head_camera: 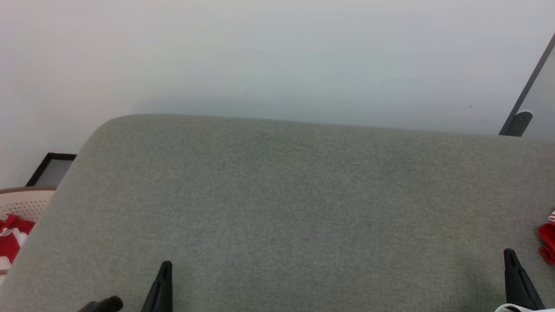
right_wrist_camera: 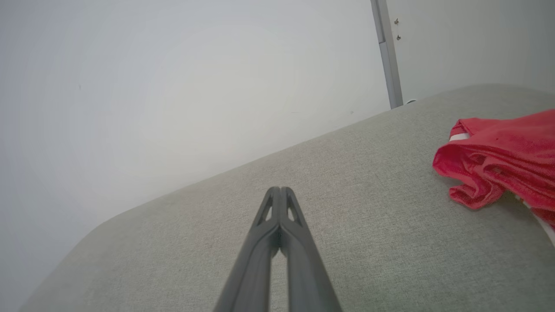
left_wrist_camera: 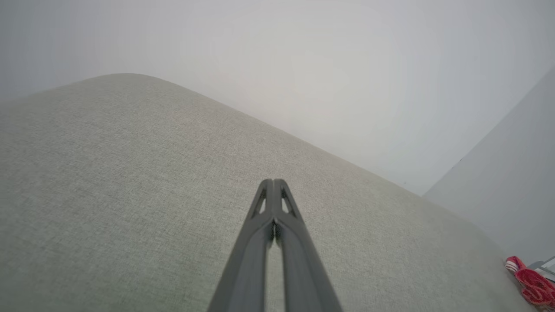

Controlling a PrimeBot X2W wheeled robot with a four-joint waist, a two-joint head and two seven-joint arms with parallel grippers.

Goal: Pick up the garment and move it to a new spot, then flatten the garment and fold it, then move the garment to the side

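Both the left claw (left_wrist_camera: 273,182) and the right claw (right_wrist_camera: 279,189) are seen pressed shut and empty above the counter (head_camera: 277,195), while the garment (right_wrist_camera: 498,164) is found bunched at the counter's right end, just right of the right claw, so that arm is judged nearer.

We are listing: grey padded surface (head_camera: 277,195); left gripper (head_camera: 166,268) and right gripper (head_camera: 510,258) pointing up from its near edge; garment (head_camera: 547,242) lying at its right edge; pale basket (head_camera: 26,201) holding red-and-white cloth (head_camera: 11,240).
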